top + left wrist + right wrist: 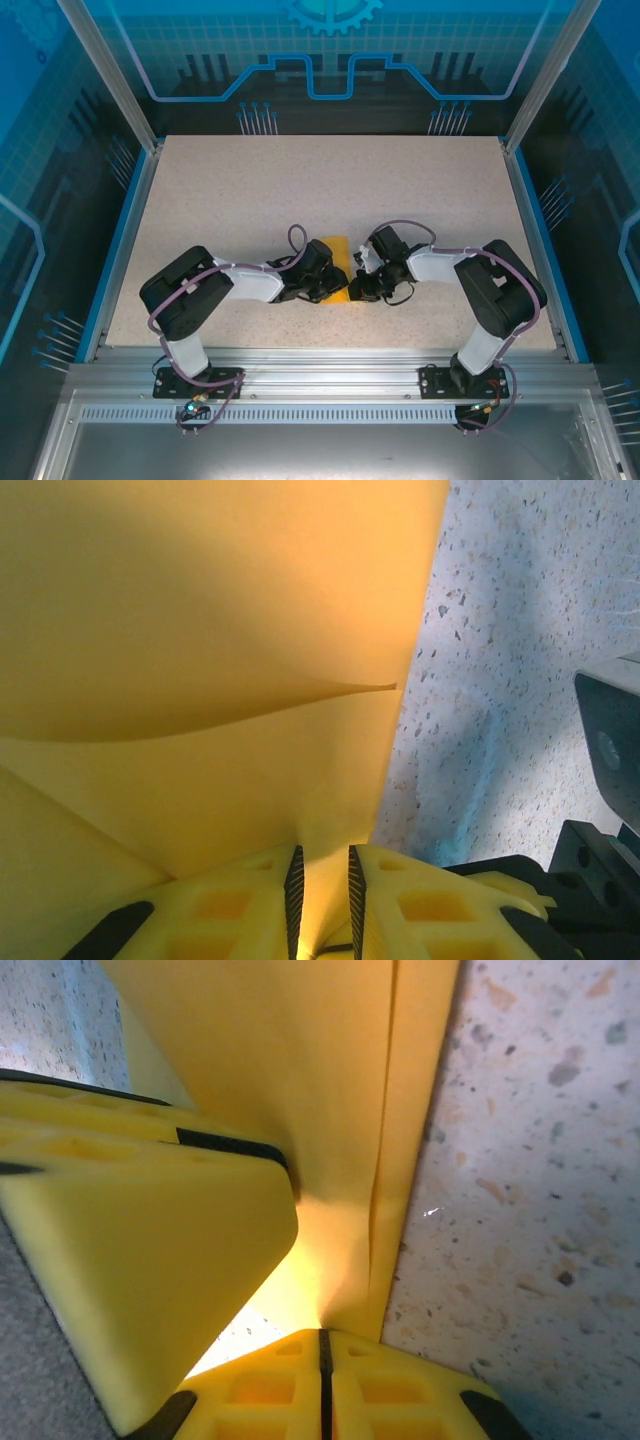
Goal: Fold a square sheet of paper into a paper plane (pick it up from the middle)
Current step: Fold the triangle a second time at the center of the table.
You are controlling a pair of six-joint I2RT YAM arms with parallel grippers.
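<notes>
The orange-yellow square sheet of paper point(336, 258) lies partly folded between my two grippers at the table's middle. In the left wrist view the sheet point(200, 630) spreads over the left and top, with a crease ending at its right edge. Part of it shows in the narrow gap of my left gripper point(322, 880), which is part open and does not grip it. My right gripper point(322, 1345) is pressed shut on the near end of the doubled sheet point(300, 1080). One left finger point(150, 1260) sits close beside it. From above, the left gripper point(326, 276) and right gripper point(360, 282) almost meet.
The speckled tabletop point(300, 190) stretches bare behind and beside the arms. It has blue rails along its sides and transparent walls around it. Black parts of the right arm point(610, 740) stand at the right of the left wrist view.
</notes>
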